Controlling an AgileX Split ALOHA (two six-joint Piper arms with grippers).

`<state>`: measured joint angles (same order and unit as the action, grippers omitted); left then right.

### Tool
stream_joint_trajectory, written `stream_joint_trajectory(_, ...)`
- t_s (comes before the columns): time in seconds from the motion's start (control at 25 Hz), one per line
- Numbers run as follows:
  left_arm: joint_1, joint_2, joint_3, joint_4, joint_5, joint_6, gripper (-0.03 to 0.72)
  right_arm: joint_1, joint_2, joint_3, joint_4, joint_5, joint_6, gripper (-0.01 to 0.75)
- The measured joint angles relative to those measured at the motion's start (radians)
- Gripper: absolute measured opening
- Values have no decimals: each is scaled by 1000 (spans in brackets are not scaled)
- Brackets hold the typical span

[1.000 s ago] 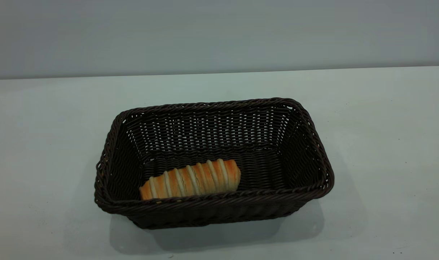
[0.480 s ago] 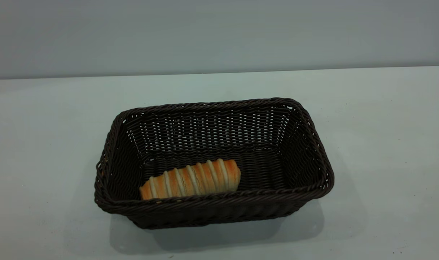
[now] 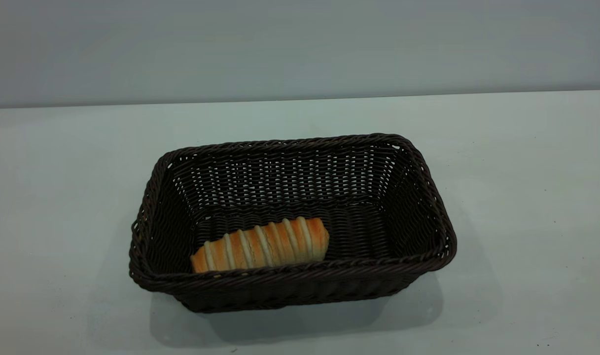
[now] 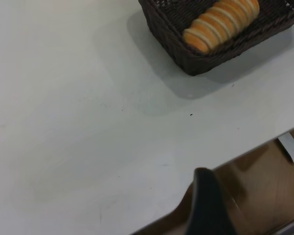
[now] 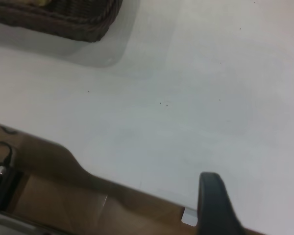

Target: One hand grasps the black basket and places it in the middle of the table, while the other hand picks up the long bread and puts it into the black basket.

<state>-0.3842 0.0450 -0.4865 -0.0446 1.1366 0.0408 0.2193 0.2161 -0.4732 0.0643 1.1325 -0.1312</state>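
— Above the near edge of the surface, what is shown of each tool?

— Only one dark finger [image 4: 208, 205] of the left tool is caught in the left wrist view, over the surface's edge with brown floor behind it. Nothing is held or touched by it. That tool is spread open. On the right, a single dark finger [image 5: 214, 205] is seen in the right wrist view, clear of everything, and that tool is partly spread. Neither arm is seen in the exterior view.

— And where are the task's things found?

— A large rectangular dark brown-black woven wicker basket [image 3: 423, 197] is set near the middle of the broad plain white-grey matte surface [image 3: 526, 172]. An elongated golden-orange loaf with pale cream crosswise ridges [image 3: 261, 245] is lain inside it, on the basket floor, close against the long wall nearest the exterior camera and toward the left half. One corner of the basket [image 4: 186, 54] with the loaf [image 4: 220, 24] inside is caught by the left wrist view; another corner [image 5: 78, 24] is caught by the right wrist view.

— What else is noted around them?

— A few tiny dark specks [image 5: 163, 103] are scattered on the surface. A grey wall [image 3: 300, 44] is seen behind it. Both tools are kept well apart from the basket.
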Motion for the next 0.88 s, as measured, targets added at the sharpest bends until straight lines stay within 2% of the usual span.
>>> stream_joint_trajectory(0.28,0,0,0,0,0,-1,514,-5,-9,0,0,0,0,440)
stream_joint_trajectory(0.4,8,0,0,0,0,-2,514,-71,-46,0,3,0,1,440)
stream_joint_trajectory(0.6,155,-22,0,0,0,-2,514,-202,-137,0,4,0,1,440)
stream_joint_trajectory(0.76,281,-62,0,0,0,-2,514,-215,-189,0,4,1,1,440)
stream_joint_trajectory(0.88,333,-67,0,0,0,-2,514,-217,-217,0,4,2,1,440)
